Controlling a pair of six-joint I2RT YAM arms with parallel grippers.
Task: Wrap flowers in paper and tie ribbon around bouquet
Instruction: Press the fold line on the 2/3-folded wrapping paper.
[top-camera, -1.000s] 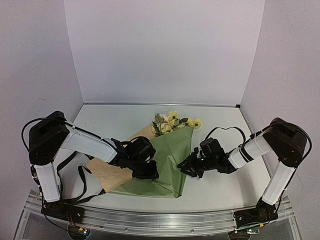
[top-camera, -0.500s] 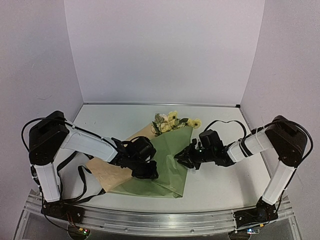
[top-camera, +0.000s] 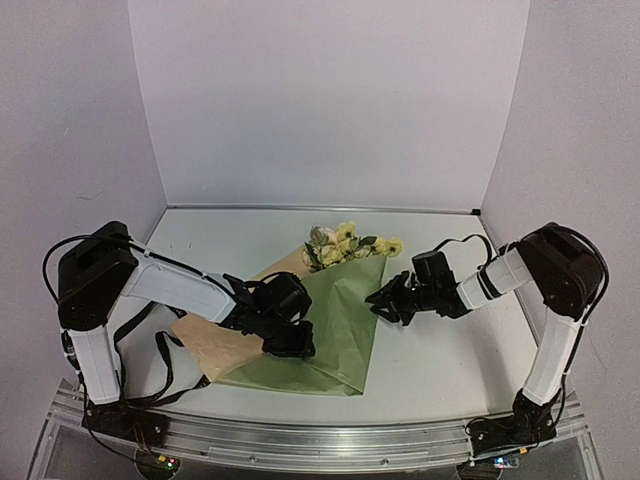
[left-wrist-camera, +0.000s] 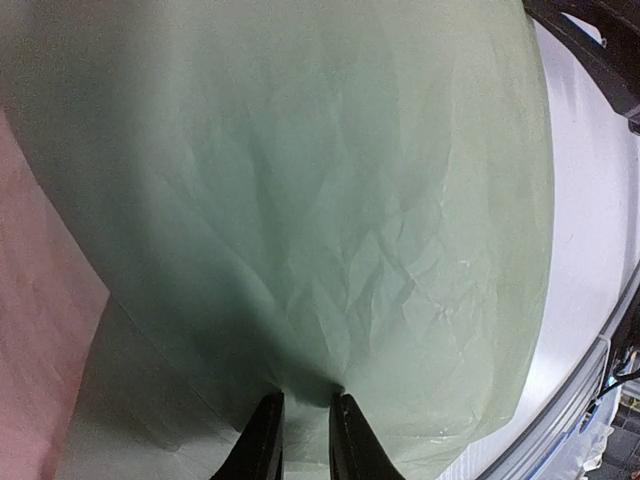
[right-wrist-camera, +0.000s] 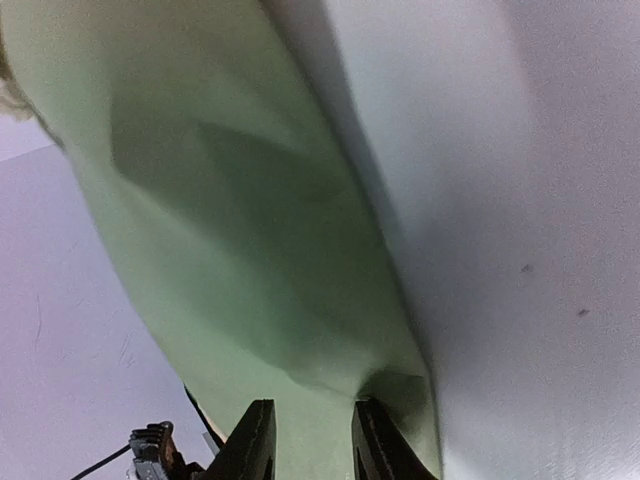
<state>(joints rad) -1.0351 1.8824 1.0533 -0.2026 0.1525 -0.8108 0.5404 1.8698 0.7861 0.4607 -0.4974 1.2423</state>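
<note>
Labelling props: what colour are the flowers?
The flowers are pale yellow and cream; the top external view shows them best.

There's the paper (top-camera: 335, 325), spread across the middle of the desk (top-camera: 440, 380), olive-green face up, creased and crumpled, and its right edge is lifted off the surface. On the left its tan kraft-brown side shows, lying flat. At the far end the flowers (top-camera: 345, 243) poke out past the top edge: pale yellow and cream blooms among green leaves. The green sheet hides their stems.
</note>
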